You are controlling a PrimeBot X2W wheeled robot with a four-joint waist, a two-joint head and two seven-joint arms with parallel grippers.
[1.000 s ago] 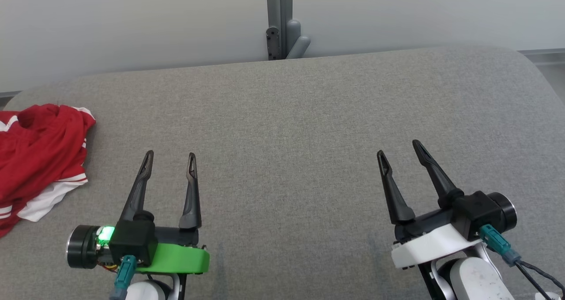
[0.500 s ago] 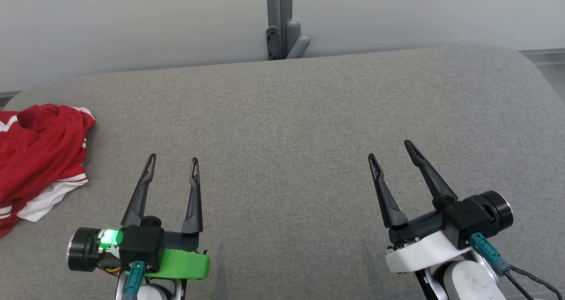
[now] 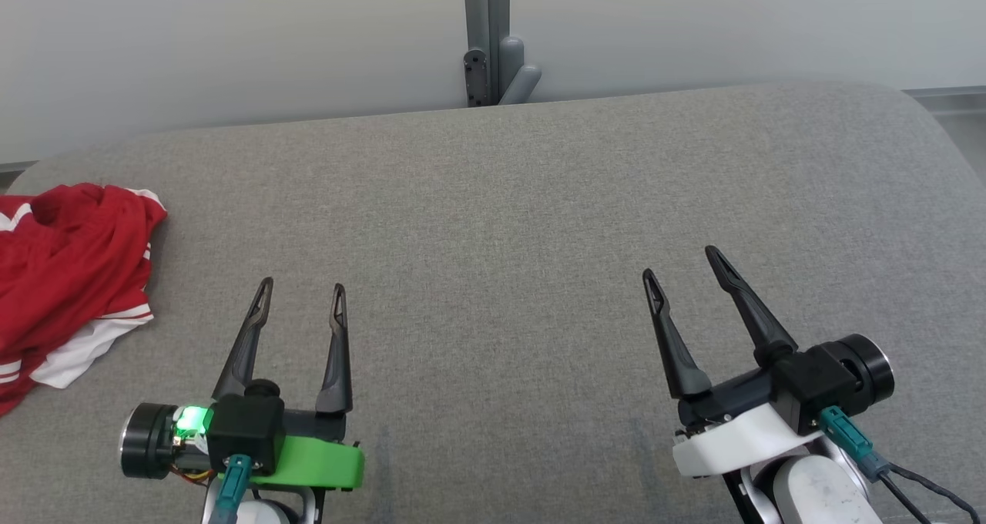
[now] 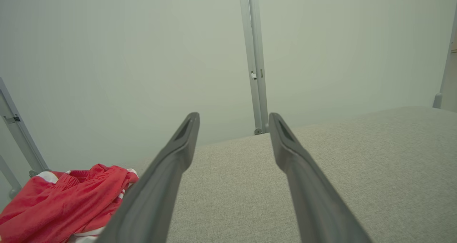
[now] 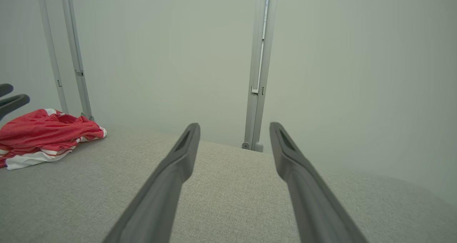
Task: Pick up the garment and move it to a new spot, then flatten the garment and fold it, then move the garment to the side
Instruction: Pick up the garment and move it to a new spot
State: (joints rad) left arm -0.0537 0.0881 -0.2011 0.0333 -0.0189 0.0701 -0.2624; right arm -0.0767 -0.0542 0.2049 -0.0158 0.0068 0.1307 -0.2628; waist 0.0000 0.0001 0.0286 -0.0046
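At the far left of the grey fabric worktop (image 3: 493, 200), the garment (image 3: 69, 277) lies in a crumpled heap of red cloth with white bands, part of it running past the left edge of the head view. Nothing touches it. To its right and nearer the robot, clear of the cloth, the left end effector (image 3: 302, 285) sits high over bare fabric on a green mount (image 3: 308, 462), with a small green light (image 3: 192, 418) lit beside it. Its two dark fingers stand spread apart, released, with nothing between them. The left wrist view shows the same spread fingers, with the garment (image 4: 64, 200) low at their left. Behind the middle of the worktop a grey metal post (image 3: 487, 38) rises against the pale wall (image 3: 231, 38). Further right, the right end effector (image 3: 679, 262) sits on a white mount (image 3: 739, 431), its fingers leaning slightly leftward. It is likewise spread and released, gripping nothing, over bare worktop. In the right wrist view the garment (image 5: 43, 132) lies well off to the left, with the tips of the other arm's fingers (image 5: 10, 102) near it at the picture's edge
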